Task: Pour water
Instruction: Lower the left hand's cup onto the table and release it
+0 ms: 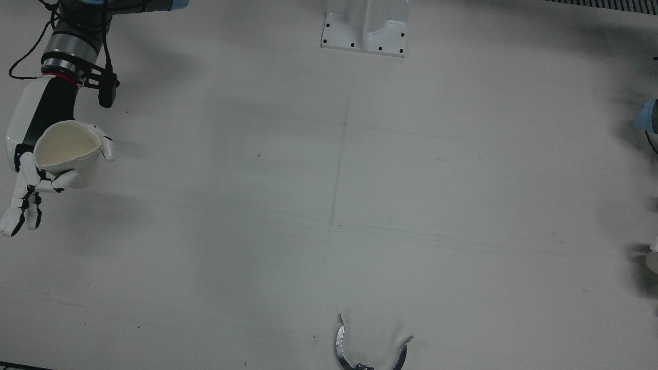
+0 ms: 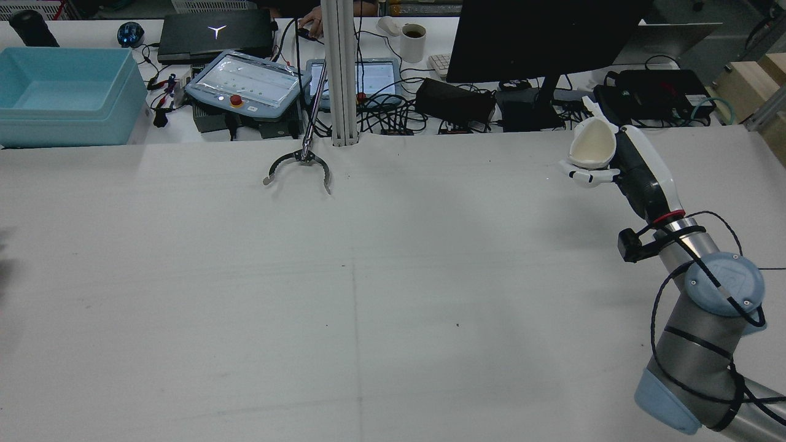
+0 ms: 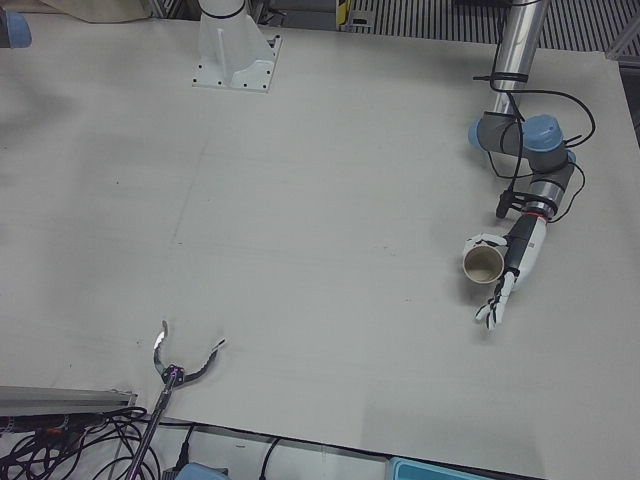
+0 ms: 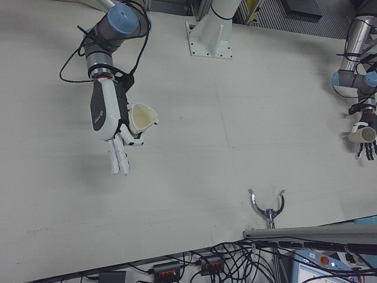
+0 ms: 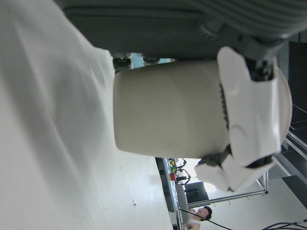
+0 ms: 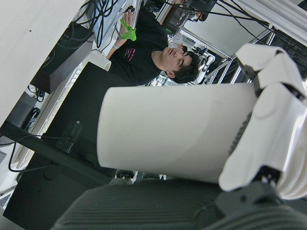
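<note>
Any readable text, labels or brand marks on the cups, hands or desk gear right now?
No words or numbers are legible.
Black laptop: a pale Y-shaped logo on the lid, no letters.
Teach pendant: screen content too blurred to read.
Both cups: plain, unmarked.

Left robot hand (image 1: 654, 254) is cut off by front view's right edge, only a sliver showing; in right-front view it's too small to tell its cup (image 4: 370, 135) contents. Right cup (image 6: 177, 139) interior is hidden in right hand cam, and the claw tool (image 1: 371, 349) is clipped at front view's bottom edge.
</note>
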`<state>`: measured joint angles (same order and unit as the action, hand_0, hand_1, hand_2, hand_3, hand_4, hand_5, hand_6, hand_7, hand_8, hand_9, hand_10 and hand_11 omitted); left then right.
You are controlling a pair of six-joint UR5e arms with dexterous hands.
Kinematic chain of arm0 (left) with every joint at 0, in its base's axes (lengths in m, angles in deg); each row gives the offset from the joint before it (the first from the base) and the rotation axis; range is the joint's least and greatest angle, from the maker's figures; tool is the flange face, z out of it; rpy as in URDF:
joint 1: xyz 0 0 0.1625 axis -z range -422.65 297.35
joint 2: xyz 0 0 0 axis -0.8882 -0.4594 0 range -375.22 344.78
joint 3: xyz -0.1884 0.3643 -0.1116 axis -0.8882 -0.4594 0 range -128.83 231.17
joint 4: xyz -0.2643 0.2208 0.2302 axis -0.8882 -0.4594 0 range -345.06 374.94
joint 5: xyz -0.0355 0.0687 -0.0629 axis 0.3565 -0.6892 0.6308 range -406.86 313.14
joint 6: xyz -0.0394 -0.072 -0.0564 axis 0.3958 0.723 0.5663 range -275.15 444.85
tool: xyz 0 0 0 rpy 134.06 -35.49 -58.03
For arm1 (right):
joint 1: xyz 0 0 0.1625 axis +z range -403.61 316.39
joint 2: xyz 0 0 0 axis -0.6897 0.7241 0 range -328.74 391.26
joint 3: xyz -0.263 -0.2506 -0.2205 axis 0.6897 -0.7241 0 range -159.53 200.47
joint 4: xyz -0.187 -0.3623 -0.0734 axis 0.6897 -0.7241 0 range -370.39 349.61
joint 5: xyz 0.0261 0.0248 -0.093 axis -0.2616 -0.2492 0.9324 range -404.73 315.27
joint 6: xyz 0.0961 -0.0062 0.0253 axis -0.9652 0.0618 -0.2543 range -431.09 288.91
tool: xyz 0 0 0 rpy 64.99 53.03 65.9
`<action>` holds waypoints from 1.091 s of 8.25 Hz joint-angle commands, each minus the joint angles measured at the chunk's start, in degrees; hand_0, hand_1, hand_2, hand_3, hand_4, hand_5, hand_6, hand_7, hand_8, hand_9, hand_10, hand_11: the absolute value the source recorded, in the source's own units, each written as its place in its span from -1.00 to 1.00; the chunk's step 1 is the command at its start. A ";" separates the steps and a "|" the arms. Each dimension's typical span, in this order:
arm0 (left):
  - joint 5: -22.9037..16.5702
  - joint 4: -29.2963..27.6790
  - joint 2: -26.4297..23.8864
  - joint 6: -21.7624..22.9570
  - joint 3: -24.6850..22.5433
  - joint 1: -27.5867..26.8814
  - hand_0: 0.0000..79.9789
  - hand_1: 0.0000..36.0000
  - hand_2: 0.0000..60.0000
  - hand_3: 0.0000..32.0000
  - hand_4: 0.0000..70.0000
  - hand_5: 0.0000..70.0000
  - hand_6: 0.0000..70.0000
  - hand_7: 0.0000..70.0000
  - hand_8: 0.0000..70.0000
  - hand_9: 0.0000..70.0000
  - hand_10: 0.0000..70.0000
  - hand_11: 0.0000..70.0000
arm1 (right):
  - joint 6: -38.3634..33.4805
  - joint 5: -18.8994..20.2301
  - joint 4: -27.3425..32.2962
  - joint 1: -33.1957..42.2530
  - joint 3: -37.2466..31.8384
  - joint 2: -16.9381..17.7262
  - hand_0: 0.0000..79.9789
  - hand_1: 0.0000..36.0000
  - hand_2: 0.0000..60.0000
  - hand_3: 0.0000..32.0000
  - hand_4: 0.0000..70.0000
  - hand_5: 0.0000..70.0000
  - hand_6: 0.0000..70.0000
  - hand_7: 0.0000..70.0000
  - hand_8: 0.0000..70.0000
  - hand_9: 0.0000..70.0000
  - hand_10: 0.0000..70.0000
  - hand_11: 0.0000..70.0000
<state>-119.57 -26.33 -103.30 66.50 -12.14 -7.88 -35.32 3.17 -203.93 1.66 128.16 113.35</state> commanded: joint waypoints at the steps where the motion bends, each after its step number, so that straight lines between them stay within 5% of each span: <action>1: 3.43 -4.59 0.63 0.86 0.02 0.16 0.33 0.94 0.96 -0.89 -0.90 -1.00 -0.91 -0.99 -1.00 -1.00 -0.81 -0.64 | 0.00 0.09 -0.09 0.17 0.06 0.09 0.14 -0.16 0.10 -1.00 -0.25 1.00 -0.82 -0.87 -0.99 -1.00 -0.80 -0.69; 3: 4.77 -5.48 0.72 1.21 0.37 0.16 0.29 0.77 0.82 -1.00 -0.88 -1.00 -0.93 -0.99 -1.00 -1.00 -0.83 -0.68 | 0.00 0.09 -0.09 0.17 0.06 0.09 0.14 -0.16 0.10 -1.00 -0.26 1.00 -0.82 -0.87 -0.99 -1.00 -0.81 -0.70; 4: 4.77 -5.92 0.72 1.21 0.55 0.07 0.29 0.59 0.40 -1.00 -0.88 -1.00 -0.93 -0.98 -1.00 -1.00 -0.84 -0.69 | 0.18 0.09 -0.09 0.08 0.06 0.09 0.14 -0.16 0.09 -1.00 -0.26 1.00 -0.82 -0.87 -0.99 -1.00 -0.81 -0.70; 5: 4.77 -5.93 0.72 1.12 0.64 0.07 0.28 0.50 0.20 -0.98 -0.91 -1.00 -0.94 -0.99 -1.00 -1.00 -0.84 -0.70 | 0.18 0.09 -0.09 0.08 0.06 0.09 0.14 -0.17 0.09 -1.00 -0.26 1.00 -0.82 -0.88 -0.99 -1.00 -0.81 -0.71; 7: 4.86 -5.93 0.72 0.86 1.25 -0.02 0.22 -0.07 -0.84 -0.91 -0.94 -1.00 -0.96 -1.00 -1.00 -1.00 -0.85 -0.74 | 0.18 0.09 -0.09 0.00 -0.02 0.09 0.15 -0.17 0.08 -1.00 -0.24 1.00 -0.82 -0.86 -0.99 -1.00 -0.81 -0.71; 9: 6.00 -6.01 0.81 0.86 1.60 0.07 0.17 -0.32 -1.00 -0.81 -0.98 -1.00 -0.98 -1.00 -1.00 -1.00 -0.87 -0.77 | 0.27 0.09 -0.09 -0.18 -0.02 0.18 0.15 -0.17 0.09 -1.00 -0.23 1.00 -0.82 -0.86 -0.99 -1.00 -0.81 -0.70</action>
<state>-114.36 -32.27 -102.54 67.42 -10.93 -7.83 -35.14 3.26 -204.01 1.65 128.17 113.48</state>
